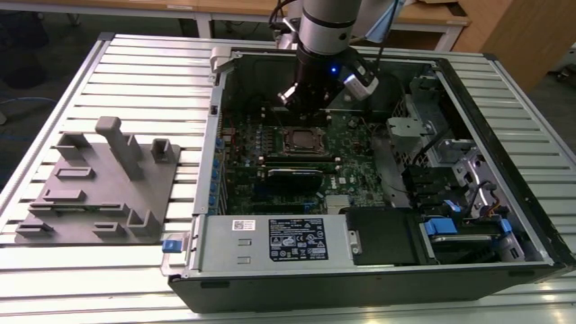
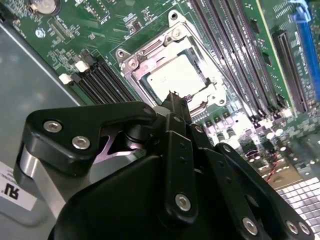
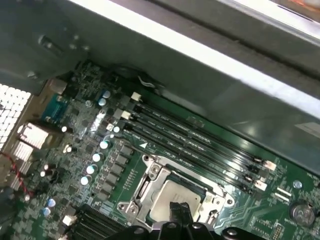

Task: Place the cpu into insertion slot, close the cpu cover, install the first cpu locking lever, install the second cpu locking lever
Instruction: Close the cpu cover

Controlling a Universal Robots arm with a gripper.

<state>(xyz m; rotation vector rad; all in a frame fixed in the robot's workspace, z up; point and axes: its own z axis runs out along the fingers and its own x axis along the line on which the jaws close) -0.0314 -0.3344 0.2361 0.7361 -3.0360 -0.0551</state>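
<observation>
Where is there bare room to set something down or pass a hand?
Bare slatted table nearer the camera than the grey fixture, and beyond it toward the far edge. Crowded inside the case, where the gripper hangs over the insertion slot.

I can read nothing here. The label (image 1: 300, 239) on the grey metal box (image 1: 225, 251) carries print too small for me.
</observation>
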